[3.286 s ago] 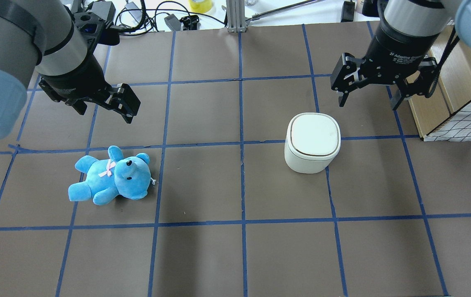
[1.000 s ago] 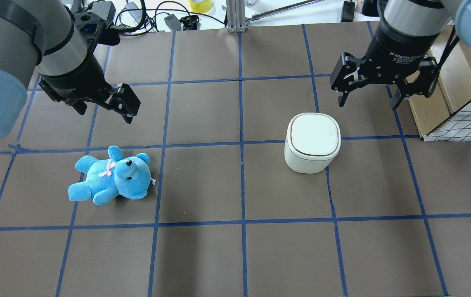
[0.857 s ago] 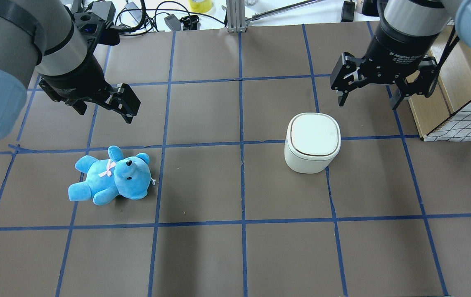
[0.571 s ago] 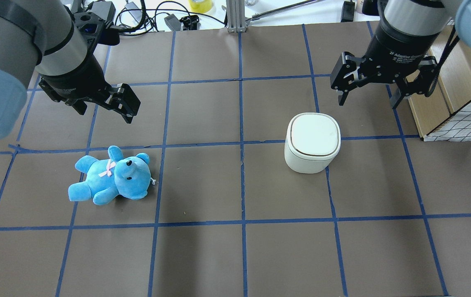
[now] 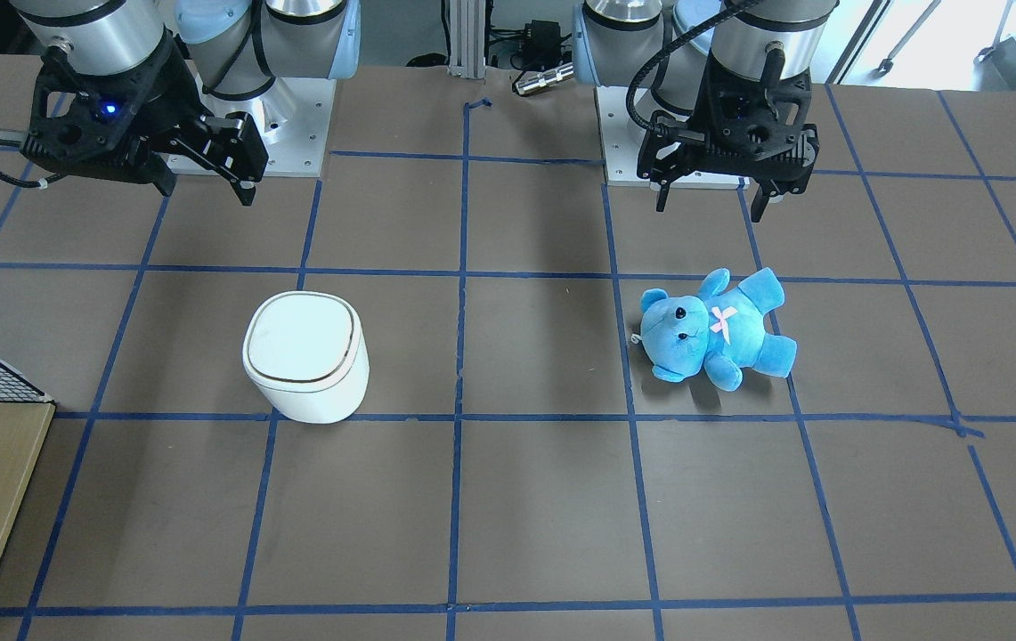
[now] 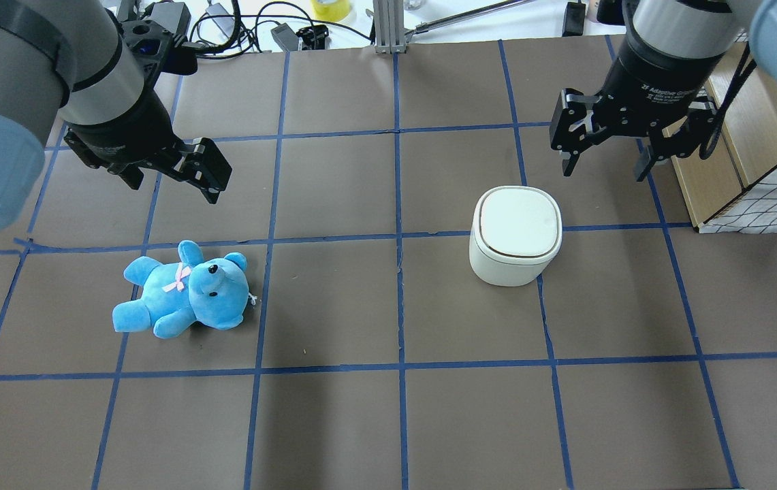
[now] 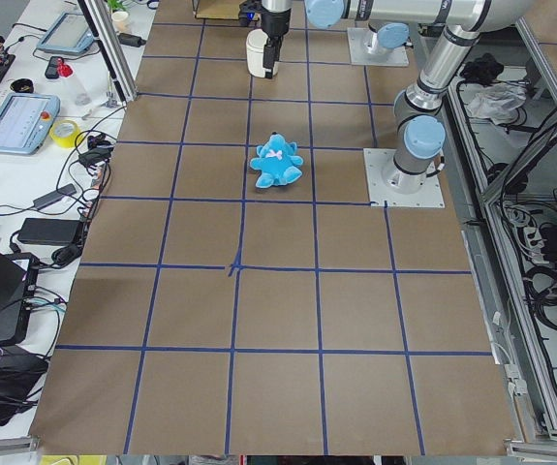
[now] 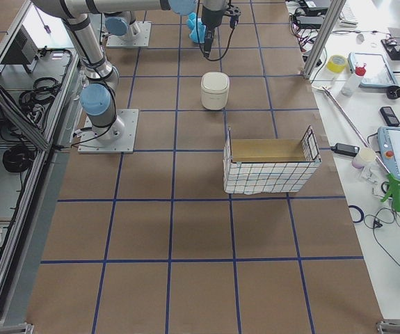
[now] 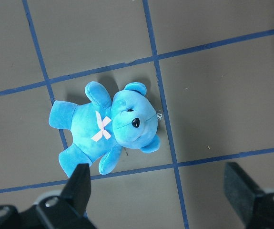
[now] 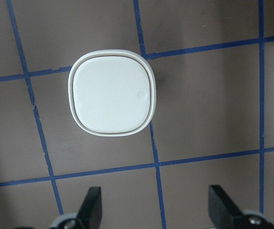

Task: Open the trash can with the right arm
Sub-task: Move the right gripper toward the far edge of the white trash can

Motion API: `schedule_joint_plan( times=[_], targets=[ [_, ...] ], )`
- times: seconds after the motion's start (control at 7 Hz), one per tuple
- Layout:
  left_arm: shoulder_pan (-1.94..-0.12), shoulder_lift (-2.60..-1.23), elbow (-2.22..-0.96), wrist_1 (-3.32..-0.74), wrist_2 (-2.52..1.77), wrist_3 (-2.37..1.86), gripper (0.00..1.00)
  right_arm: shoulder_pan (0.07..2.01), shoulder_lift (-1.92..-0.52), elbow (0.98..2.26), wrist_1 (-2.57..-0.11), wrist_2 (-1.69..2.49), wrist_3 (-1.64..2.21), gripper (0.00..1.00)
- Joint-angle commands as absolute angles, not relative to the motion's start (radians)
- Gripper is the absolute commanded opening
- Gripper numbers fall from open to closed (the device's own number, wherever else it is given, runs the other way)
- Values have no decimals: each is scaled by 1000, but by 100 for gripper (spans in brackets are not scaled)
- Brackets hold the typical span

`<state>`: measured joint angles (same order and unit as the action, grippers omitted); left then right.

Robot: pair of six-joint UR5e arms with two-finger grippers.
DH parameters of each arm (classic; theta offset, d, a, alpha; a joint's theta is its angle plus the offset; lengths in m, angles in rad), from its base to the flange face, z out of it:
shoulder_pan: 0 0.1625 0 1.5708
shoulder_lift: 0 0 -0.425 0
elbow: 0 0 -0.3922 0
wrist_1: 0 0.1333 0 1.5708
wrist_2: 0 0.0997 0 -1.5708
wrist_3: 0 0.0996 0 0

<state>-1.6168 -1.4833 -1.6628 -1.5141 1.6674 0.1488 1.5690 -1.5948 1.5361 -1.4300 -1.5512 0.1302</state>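
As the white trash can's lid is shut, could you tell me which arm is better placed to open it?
The right. The right gripper hangs open just beyond the trash can, whose closed lid shows in the right wrist view; the left gripper is by the blue teddy bear, across the table.

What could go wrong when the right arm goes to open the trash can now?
1. The can stands free on the table. An off-centre push on its shut lid might slide or tip it.
2. The right tool is open wide and apart from the can. On the way down, one finger might land on the rim instead of the lid.
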Motion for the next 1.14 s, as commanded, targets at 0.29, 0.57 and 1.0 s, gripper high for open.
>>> schedule_joint_plan(
  times=[0.29,0.57,1.0],
  targets=[
    [-1617,-1483,-1663,-1514,1667,149,100,1571,-1588,1537,-1447,-1551,129,0],
    [-1617,-1483,-1663,-1514,1667,149,100,1575,-1571,1542,-1445,-1539,130,0],
    [-1617,-1483,-1663,-1514,1667,149,100,1575,-1505,1566,-1527,-1536,130,0]
  ],
)
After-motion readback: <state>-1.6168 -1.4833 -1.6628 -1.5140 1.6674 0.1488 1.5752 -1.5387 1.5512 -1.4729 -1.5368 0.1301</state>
